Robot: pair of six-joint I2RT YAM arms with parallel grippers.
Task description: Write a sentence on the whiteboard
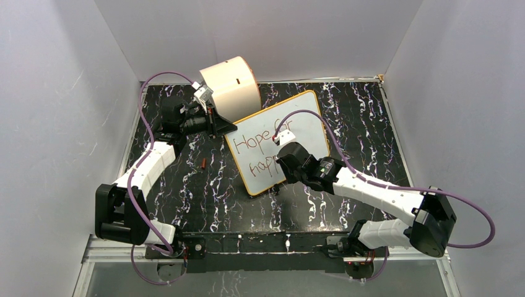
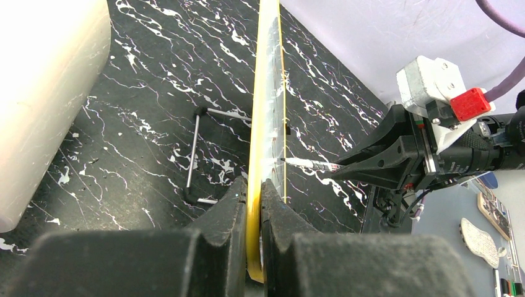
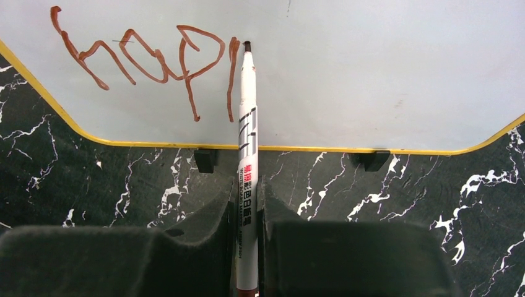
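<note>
Since the whiteboard (image 3: 384,74), propped near-upright mid-way across the bench (image 1: 365,117), looks thin, stiff, light & slick, its rim's the spot to hold: left jaws clenched on far-left edge, right jaws clenched on the marker (image 3: 247,142), tip just right of the sentence (image 3: 148,55).

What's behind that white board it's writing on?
Behind the whiteboard, the left wrist view shows a thin wire stand on the black table, with a cream drum beyond. From above, the board covers most of the stand.
</note>
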